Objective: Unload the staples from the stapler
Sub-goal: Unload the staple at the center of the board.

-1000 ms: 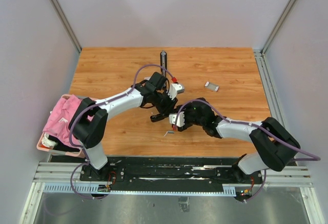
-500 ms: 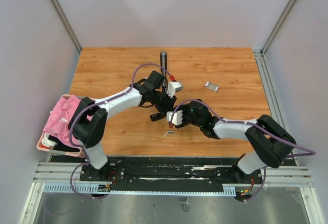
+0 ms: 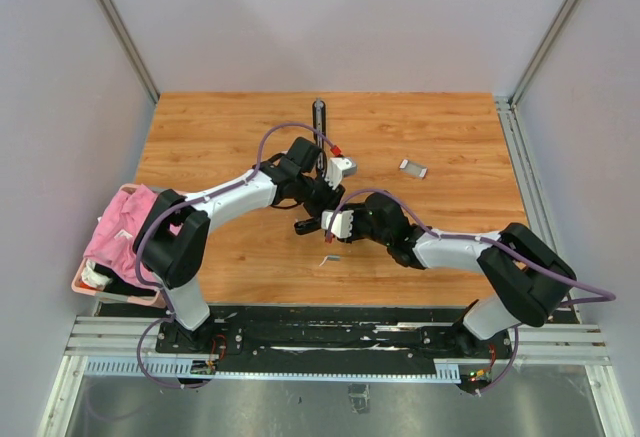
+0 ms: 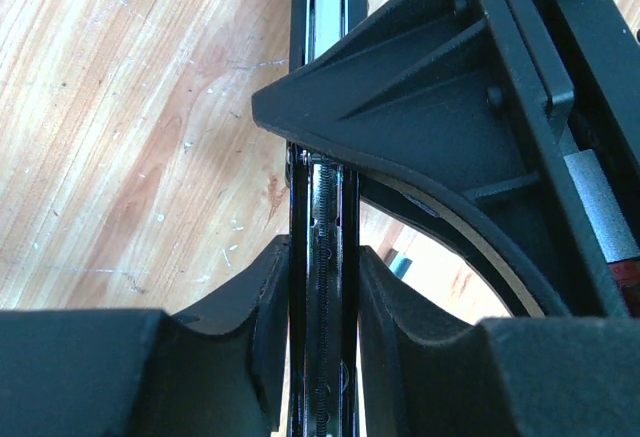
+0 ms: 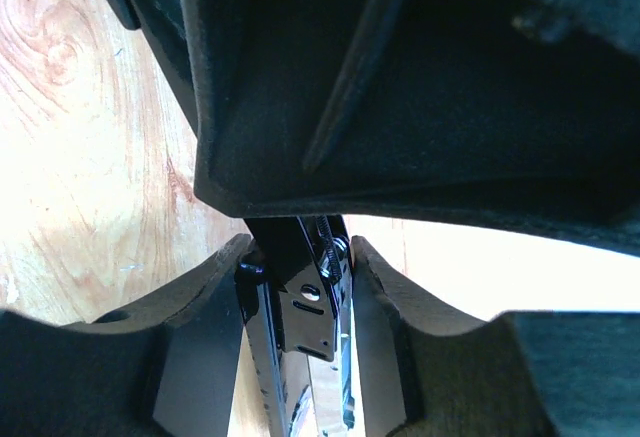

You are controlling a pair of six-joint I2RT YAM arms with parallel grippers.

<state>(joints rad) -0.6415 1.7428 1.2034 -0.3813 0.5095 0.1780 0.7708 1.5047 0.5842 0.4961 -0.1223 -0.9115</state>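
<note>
The black stapler (image 3: 318,122) is held opened out above the wooden table, running from the far middle towards me. My left gripper (image 3: 320,195) is shut across its open channel, and the left wrist view shows both pads pressed on the black rails and spring (image 4: 325,287). My right gripper (image 3: 329,223) is closed around the stapler's near end (image 5: 300,302), just under the left gripper. A tiny silvery staple strip (image 3: 330,259) lies on the table just in front of the right gripper. Whether staples remain inside the channel cannot be told.
A small grey-and-white box (image 3: 413,168) lies on the table to the right of the stapler. A pink cloth in a basket (image 3: 118,229) sits at the table's left edge. Grey walls close off the left, far and right sides.
My right gripper has closed on the stapler's near end, under the left gripper. The left gripper, stapler and loose staple strip have stayed put.
</note>
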